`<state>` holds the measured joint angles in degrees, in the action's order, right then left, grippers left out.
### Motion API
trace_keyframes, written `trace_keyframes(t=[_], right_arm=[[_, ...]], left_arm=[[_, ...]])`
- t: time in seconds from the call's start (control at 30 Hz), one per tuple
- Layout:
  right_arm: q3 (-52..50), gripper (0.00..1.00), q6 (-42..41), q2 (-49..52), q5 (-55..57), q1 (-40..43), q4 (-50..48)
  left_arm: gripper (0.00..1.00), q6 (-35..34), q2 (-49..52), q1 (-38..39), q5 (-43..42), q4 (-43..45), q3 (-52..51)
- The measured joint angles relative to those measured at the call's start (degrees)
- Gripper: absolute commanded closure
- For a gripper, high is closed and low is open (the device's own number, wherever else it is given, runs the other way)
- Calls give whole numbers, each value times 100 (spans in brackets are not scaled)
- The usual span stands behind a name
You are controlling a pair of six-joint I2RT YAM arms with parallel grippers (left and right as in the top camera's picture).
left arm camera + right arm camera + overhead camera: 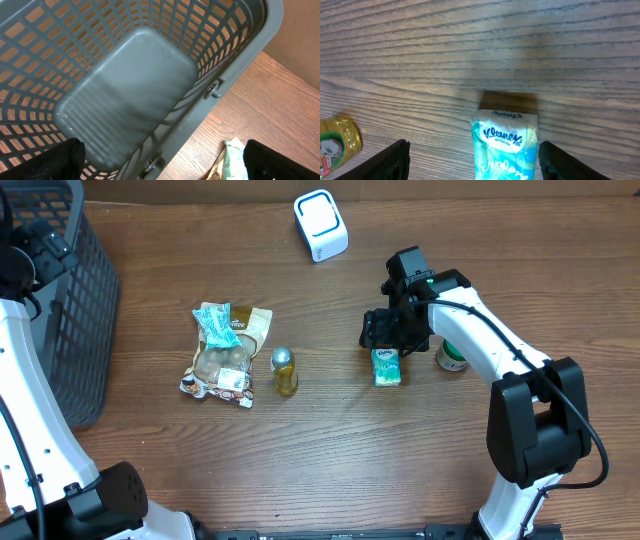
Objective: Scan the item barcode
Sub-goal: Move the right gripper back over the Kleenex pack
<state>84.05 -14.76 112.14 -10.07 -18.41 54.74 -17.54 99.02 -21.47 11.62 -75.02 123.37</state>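
A teal Kleenex tissue pack (pixel 386 366) lies flat on the wooden table, right of centre. My right gripper (pixel 394 330) hovers over its far end. In the right wrist view the tissue pack (pixel 506 145) lies between the two black fingers (pixel 395 161), with table showing on both sides; the right gripper (pixel 480 164) is open and touches nothing. No barcode shows on the pack. A white scanner with a blue outline (pixel 320 225) stands at the back. My left gripper (pixel 42 245) hangs wide open over the grey basket (pixel 130 95), holding nothing.
Two snack bags (pixel 225 352) and a small silver-capped bottle (pixel 284 370) lie left of centre; the bottle (pixel 335 142) also shows at the left of the right wrist view. A green-and-white can (pixel 452 358) stands beside the right arm. The basket (pixel 70 300) fills the far left.
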Motion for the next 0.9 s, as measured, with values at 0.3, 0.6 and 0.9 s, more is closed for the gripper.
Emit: trace_keyframes(t=[0.3,0.6,0.9], right_arm=[[0,0,4,0,0,2,-118],[0,19,2,0,7,2,74],[0,79,11,0,564,0,503]], left_arm=[[0,0,0,0,0,0,0],[0,0,0,0,0,0,0],[0,0,0,0,0,0,0]])
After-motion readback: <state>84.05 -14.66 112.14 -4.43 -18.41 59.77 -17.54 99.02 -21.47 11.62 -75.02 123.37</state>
